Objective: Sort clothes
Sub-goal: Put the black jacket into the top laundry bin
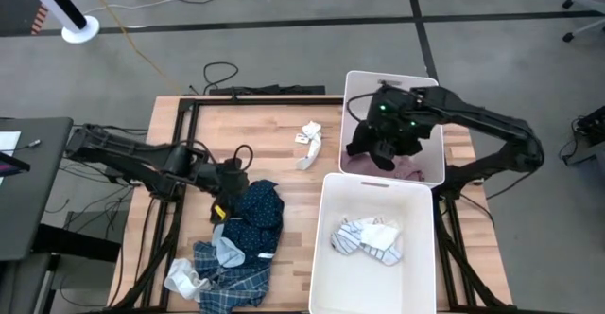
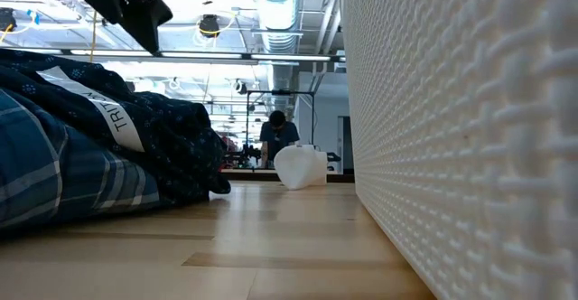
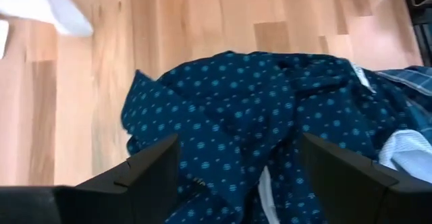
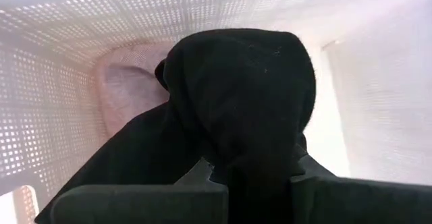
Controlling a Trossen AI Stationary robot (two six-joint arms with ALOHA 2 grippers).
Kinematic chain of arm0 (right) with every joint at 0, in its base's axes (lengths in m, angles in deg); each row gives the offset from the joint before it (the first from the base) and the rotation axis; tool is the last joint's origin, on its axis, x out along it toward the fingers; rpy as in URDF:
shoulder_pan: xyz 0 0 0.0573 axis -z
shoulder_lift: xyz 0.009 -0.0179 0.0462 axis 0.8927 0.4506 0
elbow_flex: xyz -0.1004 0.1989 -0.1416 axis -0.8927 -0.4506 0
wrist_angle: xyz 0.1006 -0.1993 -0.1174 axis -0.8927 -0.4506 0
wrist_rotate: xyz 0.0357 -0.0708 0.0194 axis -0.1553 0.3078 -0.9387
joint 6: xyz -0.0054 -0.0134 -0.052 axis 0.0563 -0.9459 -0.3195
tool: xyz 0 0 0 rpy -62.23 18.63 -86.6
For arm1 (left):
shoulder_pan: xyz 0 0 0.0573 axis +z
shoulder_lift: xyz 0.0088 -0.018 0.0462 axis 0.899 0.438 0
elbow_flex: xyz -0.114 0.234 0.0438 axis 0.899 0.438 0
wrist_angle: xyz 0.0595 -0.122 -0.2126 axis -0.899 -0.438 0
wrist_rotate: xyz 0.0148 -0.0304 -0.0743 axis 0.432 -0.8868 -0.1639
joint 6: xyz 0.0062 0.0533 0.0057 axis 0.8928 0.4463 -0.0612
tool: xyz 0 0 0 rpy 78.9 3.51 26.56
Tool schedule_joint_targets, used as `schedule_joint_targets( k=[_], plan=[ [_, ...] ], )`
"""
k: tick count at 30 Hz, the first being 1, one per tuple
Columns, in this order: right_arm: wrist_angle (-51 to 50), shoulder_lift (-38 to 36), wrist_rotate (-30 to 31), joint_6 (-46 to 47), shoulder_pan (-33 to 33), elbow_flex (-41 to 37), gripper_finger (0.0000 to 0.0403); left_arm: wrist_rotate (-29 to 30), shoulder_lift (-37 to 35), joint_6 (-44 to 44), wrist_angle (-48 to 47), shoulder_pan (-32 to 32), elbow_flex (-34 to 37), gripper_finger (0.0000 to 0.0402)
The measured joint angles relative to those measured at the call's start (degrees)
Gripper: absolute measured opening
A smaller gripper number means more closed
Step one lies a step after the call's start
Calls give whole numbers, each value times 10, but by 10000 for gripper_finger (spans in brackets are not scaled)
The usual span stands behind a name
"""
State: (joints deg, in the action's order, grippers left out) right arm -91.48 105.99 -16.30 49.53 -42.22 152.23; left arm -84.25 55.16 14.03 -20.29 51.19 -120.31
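From the right wrist camera we see what the overhead hides: the right gripper (image 4: 260,183) pinches a soft black shirt (image 4: 236,109), its fabric bunched between the fingers and draped inside the perforated white far bin (image 4: 40,116), with a pale pink piece (image 4: 125,86) lying at the bottom. From above, that gripper (image 1: 383,142) hangs over the same bin (image 1: 354,92).

The left wrist camera shows the left gripper (image 3: 239,177) spread wide just above the crumpled navy dotted piece (image 3: 270,109), not gripping it. The high view places this gripper (image 1: 227,183) at the pile's edge, beside the navy dotted piece.

The near bin (image 1: 326,257) holds 1 heap of grey-striped socks (image 1: 369,238). Farther off, a white sock (image 1: 308,144) lies alone on the wooden table (image 1: 265,125). At table level, the bin's mesh wall (image 2: 470,155) fills the right.
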Motion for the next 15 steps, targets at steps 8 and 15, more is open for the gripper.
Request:
schedule_joint_targets(
  k=[8,15],
  plan=[
    [1,44,-80,-31,23,-18,47,16,16,-2,5,-24,0,295],
    [4,83,-119,-42,49,-61,58,9,56,-22,5,-30,0,295]
  ],
)
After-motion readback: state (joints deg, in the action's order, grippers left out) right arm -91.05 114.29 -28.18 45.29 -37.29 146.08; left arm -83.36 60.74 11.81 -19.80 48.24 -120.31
